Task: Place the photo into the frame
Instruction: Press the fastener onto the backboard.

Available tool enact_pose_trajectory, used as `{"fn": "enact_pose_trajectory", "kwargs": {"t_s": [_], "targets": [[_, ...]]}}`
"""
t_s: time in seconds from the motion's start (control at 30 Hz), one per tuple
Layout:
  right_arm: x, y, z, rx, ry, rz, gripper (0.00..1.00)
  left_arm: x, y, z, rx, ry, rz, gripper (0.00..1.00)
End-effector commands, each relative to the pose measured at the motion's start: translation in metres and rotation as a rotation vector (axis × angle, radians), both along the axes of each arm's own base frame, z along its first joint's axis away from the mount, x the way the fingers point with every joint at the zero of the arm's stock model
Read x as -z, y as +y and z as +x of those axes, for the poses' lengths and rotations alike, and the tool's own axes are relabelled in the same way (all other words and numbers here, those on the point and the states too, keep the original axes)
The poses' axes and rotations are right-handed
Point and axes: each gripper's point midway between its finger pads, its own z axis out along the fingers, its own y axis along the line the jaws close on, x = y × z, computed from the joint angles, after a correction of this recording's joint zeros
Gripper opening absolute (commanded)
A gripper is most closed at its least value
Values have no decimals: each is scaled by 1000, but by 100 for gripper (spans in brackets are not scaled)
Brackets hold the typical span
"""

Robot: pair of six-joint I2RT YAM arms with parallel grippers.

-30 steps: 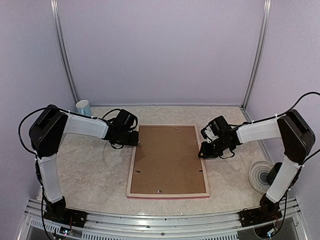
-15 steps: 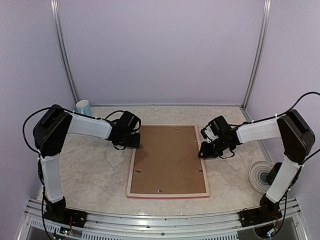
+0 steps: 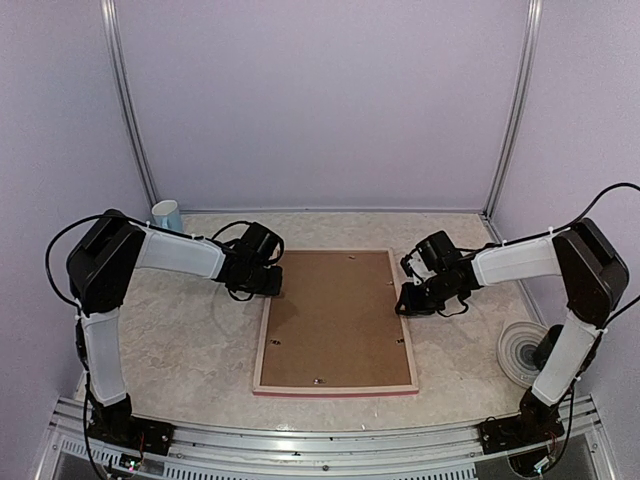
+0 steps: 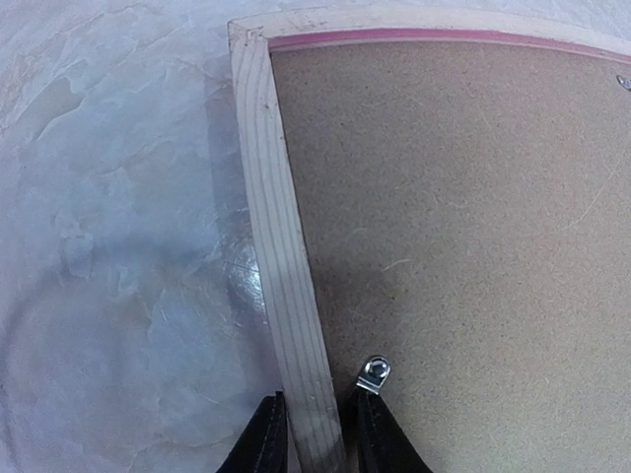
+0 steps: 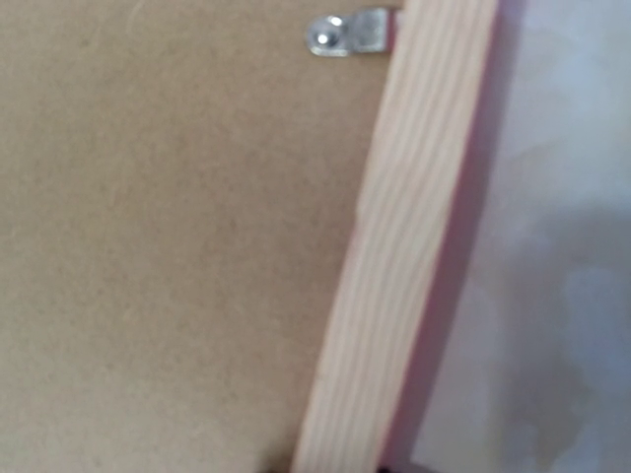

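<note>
Well, the frame (image 3: 335, 390) lies face down in the middle of the table (image 3: 180, 340), the pale wood back turned up and only a thin pink line showing at its near edge. A brown board (image 3: 335, 315) fills the opening, so what is under it I cannot see.

The left claw (image 3: 272, 283) is low at the left rail, close to the far left corner. From the left wrist camera the rail (image 4: 286, 276) runs straight in between the two fingers (image 4: 264, 445): the outer finger touches the wood, the inner one stands just beside it, next to a small metal clip (image 4: 374, 373) on the board. If they really squeeze the rail or only stand close around it, I cannot tell.

The right claw (image 3: 403, 303) is at the right rail, a bit past the middle toward the far end. In its own camera the rail (image 5: 394, 246) goes down between two dark tips at the bottom edge, and these sit close to the wood on both sides, but this claw is not yet clamped on the frame. One more clip (image 5: 347, 33) shows at the top, just beside the rail.

A light blue cup (image 3: 166, 214) stands at the far left corner and a white roll (image 3: 522, 352) lies at the right, both too small to read anything on
</note>
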Motion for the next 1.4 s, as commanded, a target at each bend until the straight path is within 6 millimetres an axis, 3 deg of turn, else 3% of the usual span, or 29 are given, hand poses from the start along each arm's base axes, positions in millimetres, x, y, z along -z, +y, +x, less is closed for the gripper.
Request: {"fn": "enact_pose_trajectory", "kwargs": {"t_s": [0.0, 0.17, 0.4, 0.53, 0.7, 0.87, 1.1, 1.37], "targets": [[18, -15, -4, 13, 37, -66, 24, 22, 19, -6, -34, 43, 72, 24], [19, -15, -4, 12, 39, -69, 23, 20, 19, -6, -39, 31, 82, 24], [20, -16, -5, 9, 42, -72, 23, 11, 13, -6, -29, -1, 82, 41], [21, -16, -5, 8, 44, -71, 23, -22, 10, 3, -39, -70, 3, 42], [22, -15, -5, 8, 47, -69, 23, -44, 2, 14, -24, -103, -26, 42], [22, -16, -6, 7, 46, -70, 23, -41, 0, 18, -23, -95, -23, 42], [21, -15, -5, 8, 44, -69, 23, -9, 7, 10, -37, -26, 52, 40], [20, -15, -5, 8, 43, -68, 23, 11, 12, 2, -41, 7, 128, 37]]}}
